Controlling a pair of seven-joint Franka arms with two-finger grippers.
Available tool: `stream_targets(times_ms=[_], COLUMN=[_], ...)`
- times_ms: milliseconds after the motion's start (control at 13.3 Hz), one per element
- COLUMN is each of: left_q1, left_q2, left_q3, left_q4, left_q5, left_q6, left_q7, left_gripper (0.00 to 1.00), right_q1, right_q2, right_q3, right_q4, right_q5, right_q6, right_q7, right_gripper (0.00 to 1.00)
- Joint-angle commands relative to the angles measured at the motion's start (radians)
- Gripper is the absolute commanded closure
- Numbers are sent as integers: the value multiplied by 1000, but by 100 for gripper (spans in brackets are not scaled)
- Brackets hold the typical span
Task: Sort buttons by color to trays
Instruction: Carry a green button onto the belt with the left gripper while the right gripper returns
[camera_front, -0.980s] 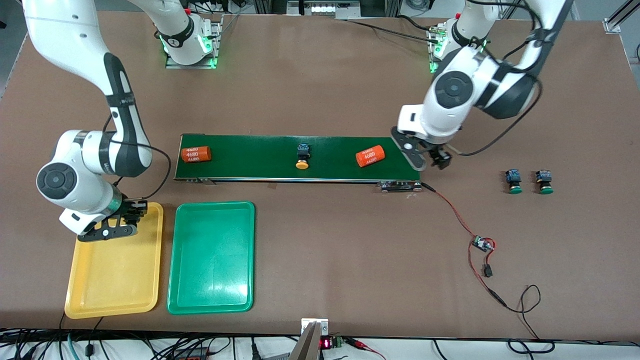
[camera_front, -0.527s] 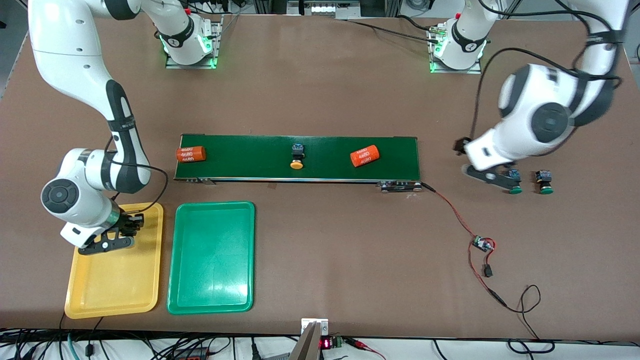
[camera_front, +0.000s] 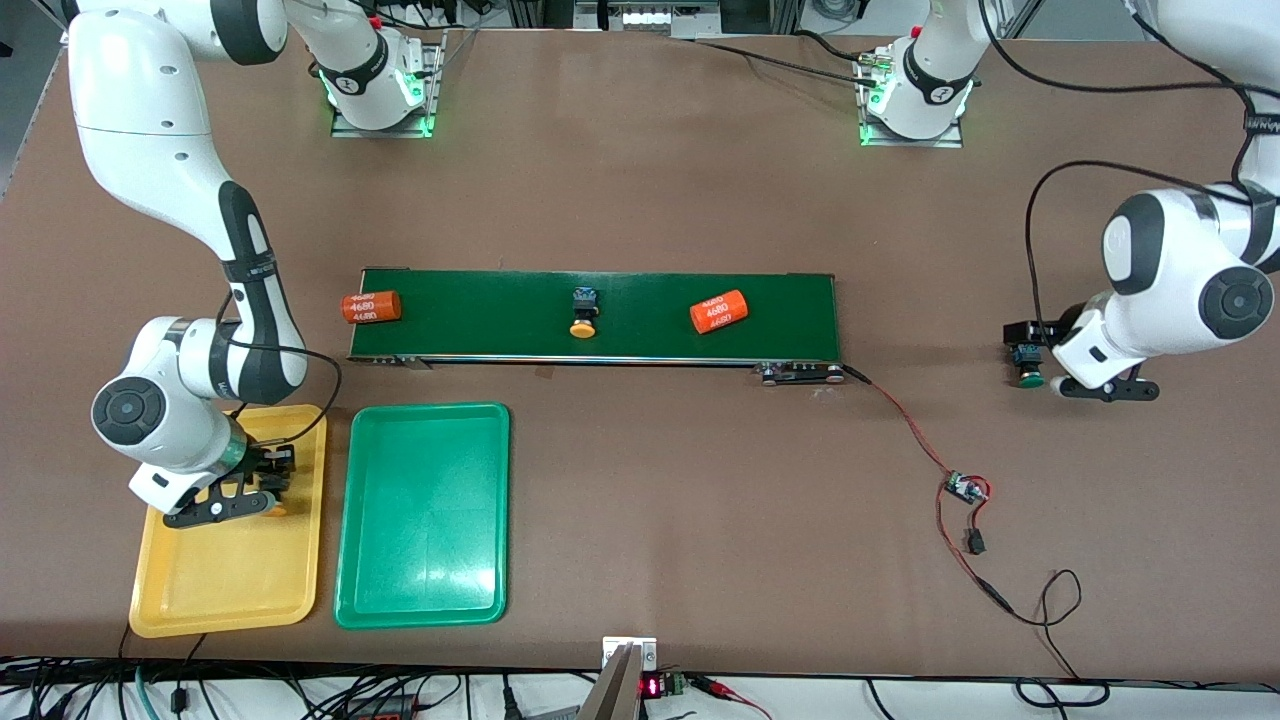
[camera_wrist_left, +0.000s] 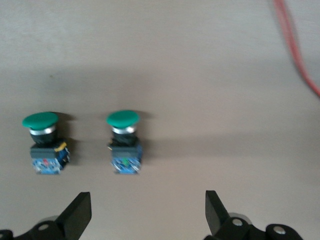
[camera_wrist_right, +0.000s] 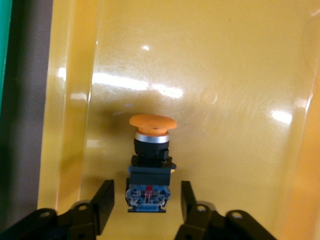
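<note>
We see the right hand (camera_wrist_right: 145, 205) spread around an orange button (camera_wrist_right: 149, 162) in the yellow tray (camera_front: 215, 590); the left hand (camera_wrist_left: 147, 212), spread, hovers over seemingly two green buttons (camera_wrist_left: 124, 142).

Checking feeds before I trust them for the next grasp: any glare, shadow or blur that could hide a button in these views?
Right wrist view: bright glare streaks on the yellow tray, but the orange button reads clearly. Left wrist view: soft focus, a shadow band across the table; both green buttons stay distinct. Front view: even light, mild sheen on the green tray; one green button shows beside the left arm.
</note>
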Motion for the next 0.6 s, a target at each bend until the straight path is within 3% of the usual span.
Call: stream_targets(times_ms=[0, 151, 377, 527], left_q1=[-7, -7, -5, -4], left_q2=[65, 102, 103, 103], left_q3=[50, 54, 54, 54], left_q4=[4, -15, -123, -148], left_q5=[-15, -17, -15, -15], left_q6=[107, 132, 280, 313], left_q7=[-2, 0, 3, 69], left_gripper=[0, 0, 1, 27], right_q1=[-6, 18, 82, 130], right_q2=[-33, -107, -228, -294], right_q3=[20, 20, 18, 20], right_q4=[-4, -29, -41, -70], right_q5=[20, 26, 26, 28], right_q6=[-46, -154, -384, -451], right_q7=[24, 28, 104, 160], right_gripper=[0, 0, 0, 0])
